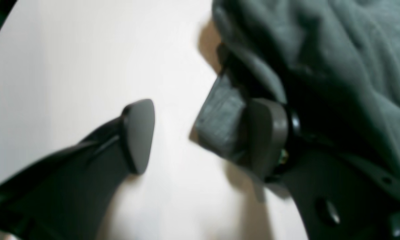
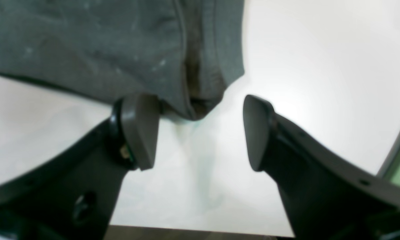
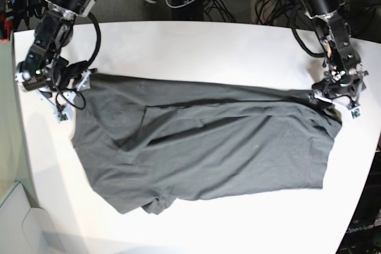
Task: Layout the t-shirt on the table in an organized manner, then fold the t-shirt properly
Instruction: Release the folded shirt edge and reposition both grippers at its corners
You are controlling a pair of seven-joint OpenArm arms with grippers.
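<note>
**Two corners, neither one pinched**

While both sets of jaws stand apart, I hold nothing of the t-shirt (image 3: pixel 202 147), and that is where the trouble could start. The shirt lies spread across the middle of the table (image 3: pixel 196 46), wide and roughly flat, with a long diagonal fold through its body and a bunched lump at its near edge.

My left gripper (image 1: pixel 173 133) sits at the shirt's edge on the base view's right. Its jaws are parted with a corner of the shirt between them, against one finger, and bare table beside the other. If I close here, I judge I would pinch that corner.

My right gripper (image 2: pixel 200 133) is open wide at the opposite end, straddling a hemmed corner whose tip reaches just between the pads. Only a small tip is there, so a grasp may catch one layer and slip off when I pull.

An uneven pull from the two ends would likely skew the shirt rather than smooth it.

The cloth is dark charcoal knit, soft and limp, flecked with pale lint, with a stitched hem doubled at the corner. The table is white, smooth and matte, offering little friction, so I expect the shirt to slide easily. The finger pads are dark, rounded and hard-looking.
</note>
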